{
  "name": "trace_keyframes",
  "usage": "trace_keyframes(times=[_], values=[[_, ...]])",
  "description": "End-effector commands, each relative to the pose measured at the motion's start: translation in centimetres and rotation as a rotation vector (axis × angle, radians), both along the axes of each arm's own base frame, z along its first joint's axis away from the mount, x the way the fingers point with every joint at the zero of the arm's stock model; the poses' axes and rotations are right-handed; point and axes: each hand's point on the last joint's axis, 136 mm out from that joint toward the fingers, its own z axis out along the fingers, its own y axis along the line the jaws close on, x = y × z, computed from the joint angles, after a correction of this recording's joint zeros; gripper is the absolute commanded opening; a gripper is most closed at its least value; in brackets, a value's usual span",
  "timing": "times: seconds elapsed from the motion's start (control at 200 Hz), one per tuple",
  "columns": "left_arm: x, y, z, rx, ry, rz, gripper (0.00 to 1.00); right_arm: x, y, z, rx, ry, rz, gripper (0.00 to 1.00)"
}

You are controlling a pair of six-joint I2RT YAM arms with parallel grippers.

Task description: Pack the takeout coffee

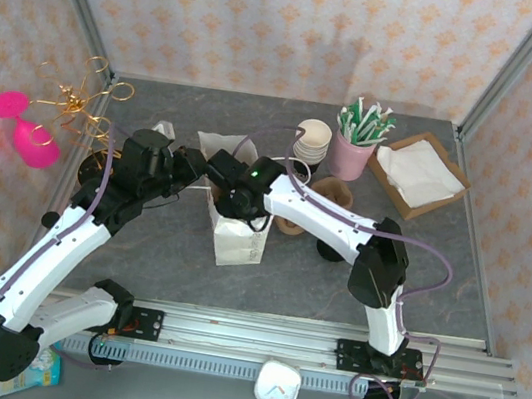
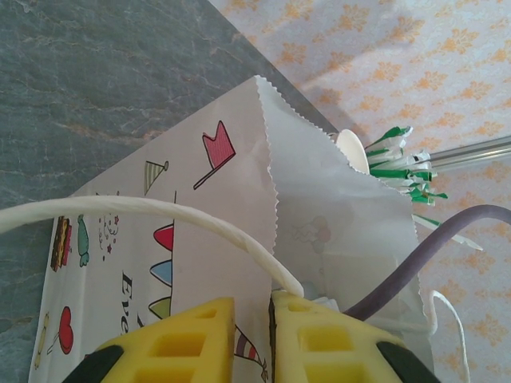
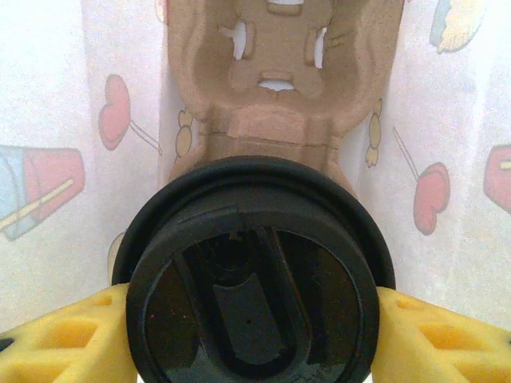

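Cup [image 3: 255,271] above carrier [image 3: 275,96] inside bag [image 3: 48,104]

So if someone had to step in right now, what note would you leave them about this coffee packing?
Left gripper: shut on the rim of the white printed paper bag, holding it open.
Right gripper: inside the bag, fingers against both sides of the black-lidded coffee cup.
Brown moulded-pulp cup carrier: in the bag, just beyond the cup.
Done: carrier and cup are inside the bag.
Left: seat the cup if it isn't yet (cannot tell), let go, withdraw; perhaps add white paper napkins.
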Motion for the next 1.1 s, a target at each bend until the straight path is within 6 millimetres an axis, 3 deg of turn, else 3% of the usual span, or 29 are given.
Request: trace_keyframes(times=[0.0, 0.636, 1.001, 1.096], values=[[0.1, 0.7, 1.5, 0.012, -0.043, 0.022, 0.19, 0.2, -0.3, 0.6, -0.03, -0.019, -0.014, 0.65], [0.4, 0.2, 0.7, 0.01, -0.026, -0.002, 0.19, 0.5, 0.1, 1.8, -0.025, -0.03, -0.012, 0.82], [0.5, 0.1, 0.9, 0.011, -0.026, -0.004, 0.19, 0.6, 0.3, 2.3, -0.012, -0.039, -0.011, 0.84], [0.4, 0.2, 0.8, 0.013, -0.025, -0.003, 0.19, 0.7, 0.4, 2.6, -0.01, -0.042, -0.014, 0.8]])
